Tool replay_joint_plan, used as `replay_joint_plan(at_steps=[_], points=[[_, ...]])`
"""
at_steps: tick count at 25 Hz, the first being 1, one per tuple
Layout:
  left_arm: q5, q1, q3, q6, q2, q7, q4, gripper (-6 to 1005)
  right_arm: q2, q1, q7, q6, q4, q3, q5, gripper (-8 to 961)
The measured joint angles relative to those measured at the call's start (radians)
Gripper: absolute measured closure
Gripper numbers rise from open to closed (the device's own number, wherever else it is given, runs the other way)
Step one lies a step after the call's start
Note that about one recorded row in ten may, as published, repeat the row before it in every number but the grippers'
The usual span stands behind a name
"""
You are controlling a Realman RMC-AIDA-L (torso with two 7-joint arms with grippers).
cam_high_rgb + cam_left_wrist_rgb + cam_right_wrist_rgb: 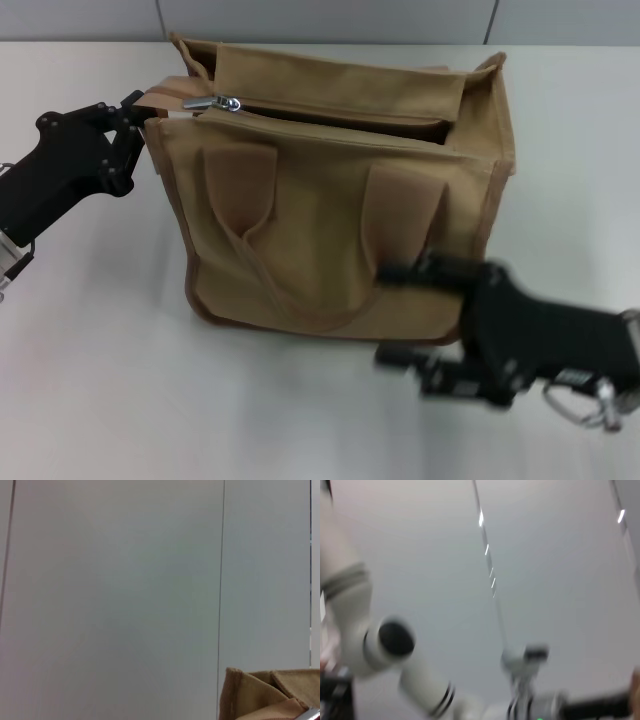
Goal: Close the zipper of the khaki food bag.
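The khaki food bag [330, 200] stands upright in the middle of the table, handles facing me. Its zipper [330, 125] lies open along the top, with the silver slider [226, 103] at the bag's left end. My left gripper [140, 112] is at the bag's top left corner, and its fingers are still closing on the tan end tab [165, 93]. In the left wrist view only a corner of the bag [265, 695] and a glint of the slider [313, 713] show. My right gripper [397, 312] hangs open and empty in front of the bag's lower right corner.
The white table [120, 380] stretches around the bag, and a grey panelled wall [330, 20] runs behind it. The right wrist view shows only a white robot arm [395, 645] against wall panels.
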Motion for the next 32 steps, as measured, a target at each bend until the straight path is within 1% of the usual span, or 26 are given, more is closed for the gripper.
replay_joint_plan(at_steps=[2, 3, 4, 5, 6, 7, 8, 11, 12, 13, 14, 16, 17, 21, 23, 24, 27, 29, 32], points=[[0.000, -0.003, 0.001, 0.000, -0.001, 0.003, -0.004, 841, 0.000, -0.012, -0.002, -0.015, -0.006, 0.000, 0.116, 227], [0.000, -0.004, 0.001, 0.000, -0.001, 0.003, -0.007, 877, 0.000, -0.013, -0.027, -0.019, -0.020, -0.002, 0.226, 227], [0.000, -0.006, 0.002, 0.000, -0.001, 0.003, -0.013, 912, 0.000, -0.008, -0.058, -0.022, -0.030, -0.003, 0.267, 227], [-0.001, -0.008, 0.000, 0.001, -0.001, 0.003, -0.018, 947, 0.000, -0.008, -0.058, -0.022, -0.030, -0.003, 0.267, 227], [-0.001, -0.009, -0.003, 0.007, 0.000, 0.003, -0.022, 982, 0.001, 0.017, -0.161, -0.023, -0.044, -0.006, 0.309, 227], [-0.001, -0.009, -0.003, 0.007, 0.000, 0.003, -0.022, 983, 0.002, 0.032, -0.210, -0.019, -0.046, -0.005, 0.319, 228], [-0.002, -0.009, -0.003, 0.013, 0.000, 0.002, -0.023, 985, 0.002, 0.032, -0.210, -0.019, -0.046, -0.005, 0.319, 228], [-0.004, -0.010, -0.004, 0.032, 0.000, -0.004, -0.024, 986, 0.003, 0.091, -0.374, 0.034, -0.045, -0.005, 0.330, 228], [-0.006, -0.010, -0.004, 0.036, 0.000, -0.005, -0.025, 986, 0.003, 0.108, -0.435, 0.063, -0.043, -0.009, 0.330, 228], [-0.008, -0.011, -0.004, 0.039, -0.001, -0.006, -0.029, 986, 0.004, 0.134, -0.536, 0.110, -0.035, -0.009, 0.331, 228], [-0.010, -0.012, -0.004, 0.043, -0.001, -0.006, -0.035, 986, 0.004, 0.134, -0.536, 0.110, -0.035, -0.009, 0.331, 228], [-0.014, -0.014, -0.005, 0.065, -0.001, -0.001, -0.057, 985, 0.004, 0.170, -0.680, 0.159, 0.009, 0.005, 0.356, 228], [-0.014, -0.014, -0.005, 0.065, -0.001, -0.001, -0.057, 985, 0.004, 0.170, -0.680, 0.159, 0.009, 0.005, 0.356, 228], [-0.017, -0.014, -0.005, 0.093, -0.001, -0.005, -0.063, 985, 0.004, 0.207, -0.761, 0.195, 0.042, 0.008, 0.387, 227], [-0.020, -0.013, -0.005, 0.107, -0.001, -0.008, -0.065, 985, 0.004, 0.244, -0.762, 0.246, 0.056, 0.003, 0.387, 227], [-0.024, -0.012, -0.005, 0.118, -0.001, -0.010, -0.068, 985, 0.004, 0.244, -0.762, 0.246, 0.056, 0.003, 0.387, 227], [-0.031, -0.012, -0.005, 0.133, -0.001, -0.011, -0.075, 984, 0.004, 0.275, -0.765, 0.306, 0.070, -0.024, 0.377, 227], [-0.033, -0.014, -0.005, 0.136, -0.001, -0.011, -0.076, 984, 0.004, 0.284, -0.770, 0.325, 0.076, -0.050, 0.374, 227], [-0.037, -0.013, -0.005, 0.146, 0.000, -0.016, -0.076, 984, 0.004, 0.288, -0.771, 0.338, 0.076, -0.062, 0.374, 227]])
